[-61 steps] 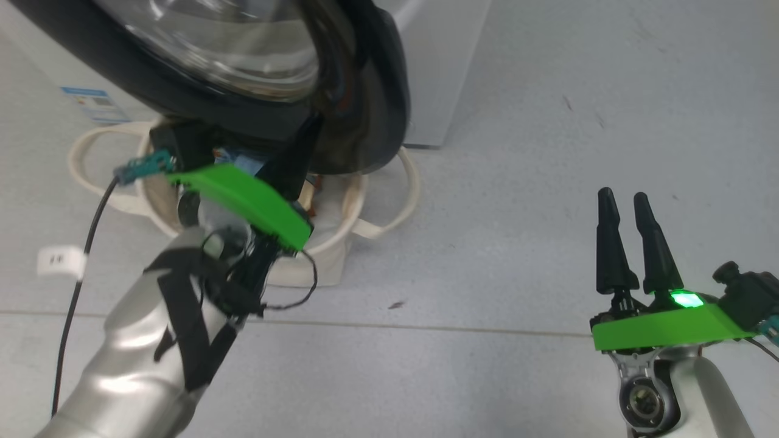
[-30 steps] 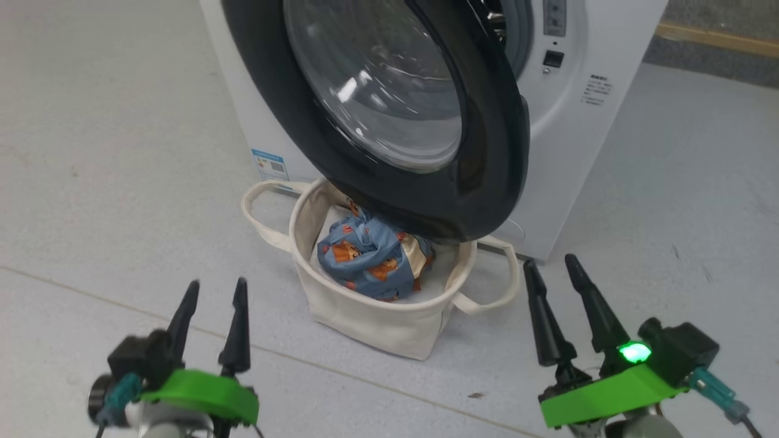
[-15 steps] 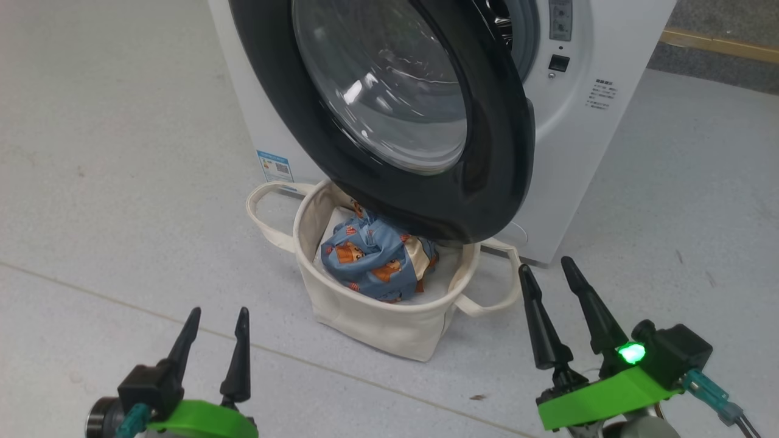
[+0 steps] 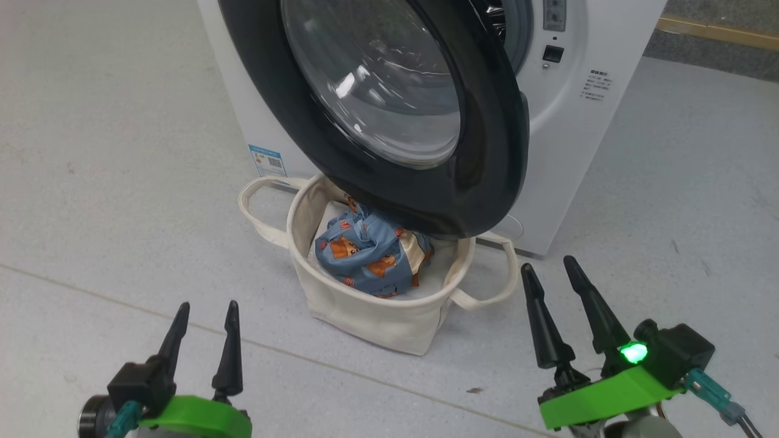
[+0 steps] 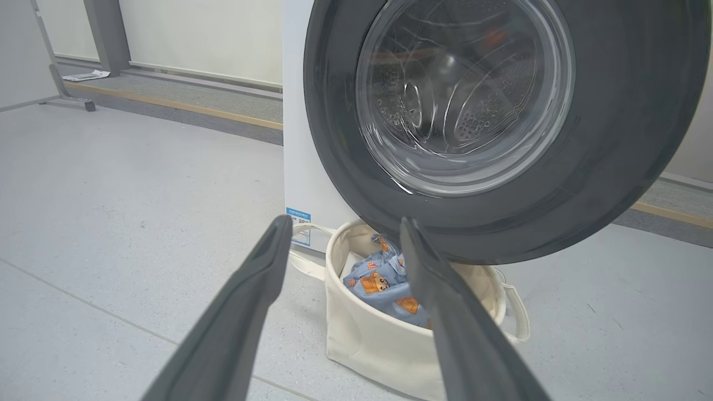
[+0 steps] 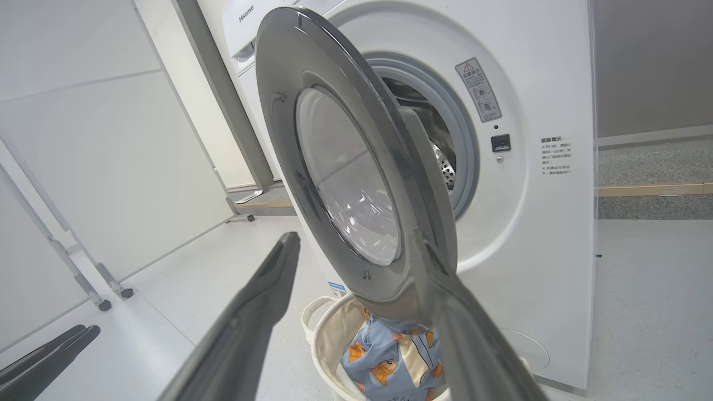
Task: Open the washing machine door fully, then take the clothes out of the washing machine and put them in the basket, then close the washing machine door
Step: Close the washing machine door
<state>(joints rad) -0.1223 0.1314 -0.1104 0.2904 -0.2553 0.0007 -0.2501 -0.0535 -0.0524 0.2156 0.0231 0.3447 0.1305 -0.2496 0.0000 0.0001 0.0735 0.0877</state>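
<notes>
Holding my left end effector [image 4: 207,307] and right end effector [image 4: 548,266] wide and empty, I see the clothes [image 4: 365,255] in the basket [image 4: 365,319], under the open door [image 4: 487,152]. Next I must push that door shut on the washer [image 4: 584,121].

Blue bear-print clothes [image 4: 371,255], cream basket [image 4: 365,316], black door [image 4: 487,152].

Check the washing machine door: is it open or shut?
Open. The washing machine door stands angled out from the washing machine, with the drum opening visible behind it.
</notes>
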